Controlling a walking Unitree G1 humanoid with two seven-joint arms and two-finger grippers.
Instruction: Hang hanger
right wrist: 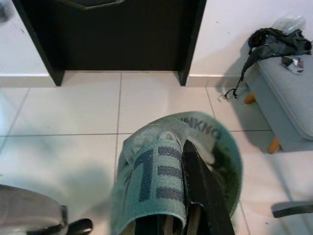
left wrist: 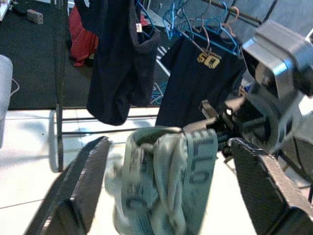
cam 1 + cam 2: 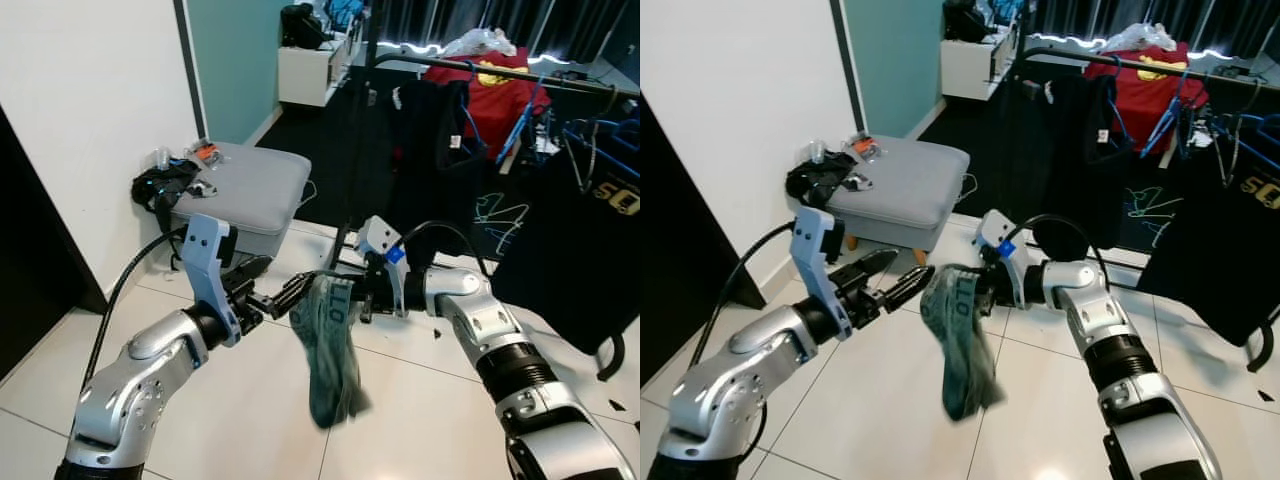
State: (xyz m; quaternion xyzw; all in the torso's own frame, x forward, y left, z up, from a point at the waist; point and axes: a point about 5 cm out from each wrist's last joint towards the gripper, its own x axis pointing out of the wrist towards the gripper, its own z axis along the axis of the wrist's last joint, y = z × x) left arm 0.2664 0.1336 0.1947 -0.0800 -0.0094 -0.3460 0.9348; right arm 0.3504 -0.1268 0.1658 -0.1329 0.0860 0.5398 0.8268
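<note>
Left wrist view shows us the left gripper's (image 2: 161,196) jaws apart, the green garment (image 2: 168,181) between them; right wrist view shows our right gripper (image 1: 188,196) clamped on it. Hangers (image 2: 195,29) crowd the rack (image 3: 500,70) beyond.

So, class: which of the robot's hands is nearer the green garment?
Right. The right hand is shut on the top of the green garment, holding it up, while the left hand is open just beside it, fingers pointing at it.
</note>
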